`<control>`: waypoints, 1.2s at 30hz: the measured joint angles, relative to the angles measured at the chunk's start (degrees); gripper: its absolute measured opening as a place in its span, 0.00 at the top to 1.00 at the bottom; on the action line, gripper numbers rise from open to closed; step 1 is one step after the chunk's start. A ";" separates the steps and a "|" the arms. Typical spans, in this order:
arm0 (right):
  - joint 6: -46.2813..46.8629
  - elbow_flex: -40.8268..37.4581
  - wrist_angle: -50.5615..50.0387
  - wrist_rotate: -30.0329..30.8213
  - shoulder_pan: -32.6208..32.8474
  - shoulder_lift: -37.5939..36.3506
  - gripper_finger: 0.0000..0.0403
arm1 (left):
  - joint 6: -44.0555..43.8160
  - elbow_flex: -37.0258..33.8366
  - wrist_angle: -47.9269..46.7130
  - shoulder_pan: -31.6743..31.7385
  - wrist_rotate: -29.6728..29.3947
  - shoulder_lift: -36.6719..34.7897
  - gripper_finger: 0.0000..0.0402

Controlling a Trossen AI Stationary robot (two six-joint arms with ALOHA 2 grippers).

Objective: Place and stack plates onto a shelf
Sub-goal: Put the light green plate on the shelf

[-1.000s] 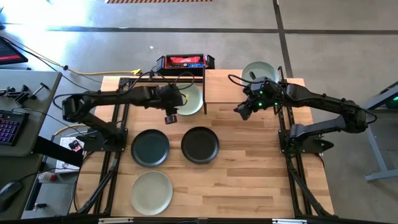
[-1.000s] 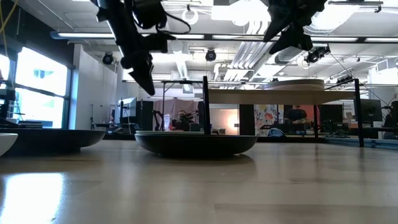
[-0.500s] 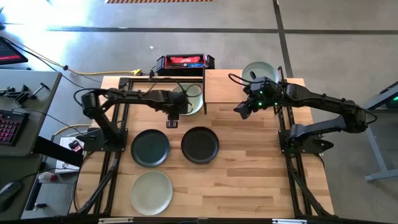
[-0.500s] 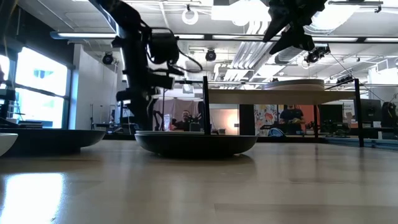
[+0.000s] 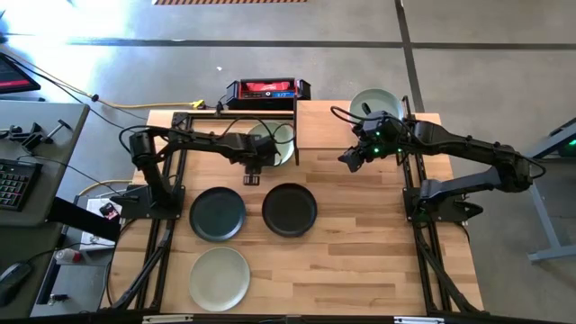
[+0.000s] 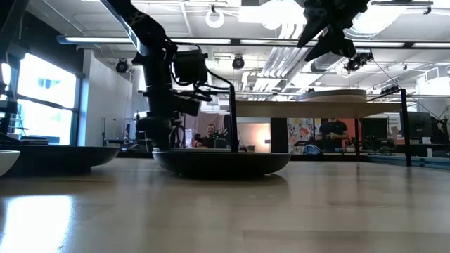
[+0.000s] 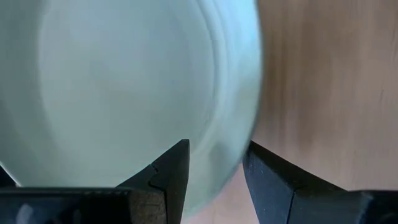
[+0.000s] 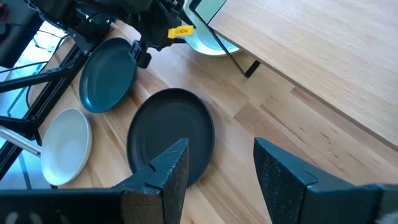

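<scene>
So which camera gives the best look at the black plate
The high view: the black plate shows whole and unobstructed, beside the dark teal plate. The right wrist view shows it too, partly cut off by the right claw's fingers. The low view shows only its rim edge-on. The left wrist view misses it.

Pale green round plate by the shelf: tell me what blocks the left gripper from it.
Nothing visible. The left gripper is at the pale green round plate, open jaws straddling its rim, in the left wrist view.
</scene>
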 joint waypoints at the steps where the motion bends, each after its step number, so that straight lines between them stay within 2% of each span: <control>1: 0.00 0.00 0.00 0.00 0.16 0.00 0.60 | 0.14 0.00 0.55 0.00 -0.02 0.00 0.66; 7: 0.00 0.00 0.02 0.00 1.41 0.00 0.60 | 1.53 0.00 0.54 0.07 0.14 0.25 0.72; 19: 0.53 0.00 0.04 0.02 2.92 0.00 0.60 | -1.41 0.02 0.28 1.02 1.14 0.22 0.98; 27: 1.33 0.00 0.04 0.05 2.92 0.00 0.60 | -1.52 0.02 0.14 0.60 1.08 0.22 0.99; 36: 1.32 0.00 0.04 0.06 2.92 0.00 0.60 | -1.61 0.07 -2.41 -1.88 -1.77 -0.37 1.00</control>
